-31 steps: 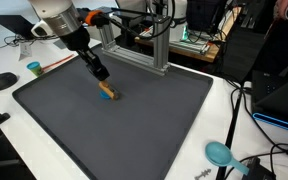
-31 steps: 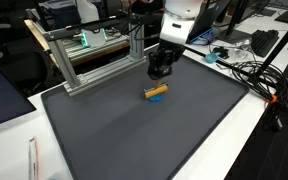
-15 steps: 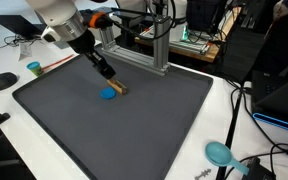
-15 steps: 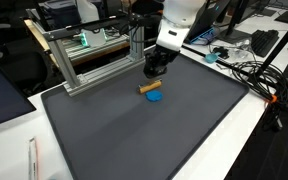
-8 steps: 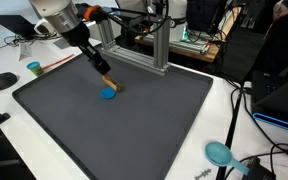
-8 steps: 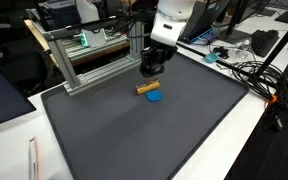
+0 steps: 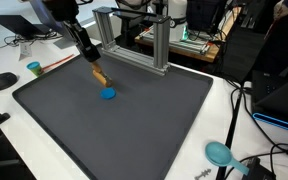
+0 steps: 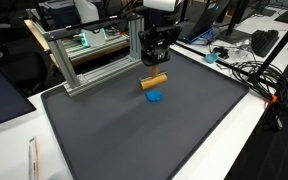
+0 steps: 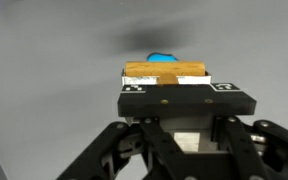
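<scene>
A tan wooden roller (image 7: 99,75) (image 8: 155,81) hangs a little above the dark grey mat (image 7: 144,130) (image 8: 134,130), and my gripper (image 7: 96,69) (image 8: 154,71) is shut on it from above. In the wrist view the roller (image 9: 165,70) lies crosswise just beyond the fingertips of the gripper (image 9: 169,82). A small blue disc (image 7: 107,94) (image 8: 156,97) lies on the mat just below and in front of the roller. In the wrist view only the disc's edge (image 9: 164,57) shows behind the roller.
An aluminium frame (image 7: 134,40) (image 8: 89,55) stands at the mat's far edge, close to the arm. On the white table around the mat are a teal scoop (image 7: 219,153), a small teal cup (image 7: 33,68), a black mouse (image 7: 2,81) and cables (image 8: 254,75).
The gripper has lifted the wooden roller off the mat and carried it up and toward the frame. The blue disc stayed where it lay.
</scene>
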Robot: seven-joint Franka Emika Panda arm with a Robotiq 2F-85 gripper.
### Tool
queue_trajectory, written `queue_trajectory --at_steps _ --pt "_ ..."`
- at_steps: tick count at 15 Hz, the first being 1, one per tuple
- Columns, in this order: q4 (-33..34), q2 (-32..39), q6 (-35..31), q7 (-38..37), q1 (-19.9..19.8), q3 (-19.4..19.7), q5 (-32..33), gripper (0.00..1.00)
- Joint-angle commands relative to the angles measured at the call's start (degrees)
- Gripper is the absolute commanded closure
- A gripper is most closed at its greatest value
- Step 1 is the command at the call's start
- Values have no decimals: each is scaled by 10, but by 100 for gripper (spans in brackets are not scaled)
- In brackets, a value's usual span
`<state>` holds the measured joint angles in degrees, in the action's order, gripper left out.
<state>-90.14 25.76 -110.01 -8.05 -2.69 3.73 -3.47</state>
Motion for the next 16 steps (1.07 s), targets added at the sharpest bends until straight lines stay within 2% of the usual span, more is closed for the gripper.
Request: queue_trajectory --at_steps 1,5,8,16 --pt "-15 5 -49 -84 17 7 6 77" --pt "-29 21 -76 -163 40 16 30 77" --pt "-34 34 -77 -188 47 18 31 77" --pt "-29 73 -90 -144 27 4 -4 77"
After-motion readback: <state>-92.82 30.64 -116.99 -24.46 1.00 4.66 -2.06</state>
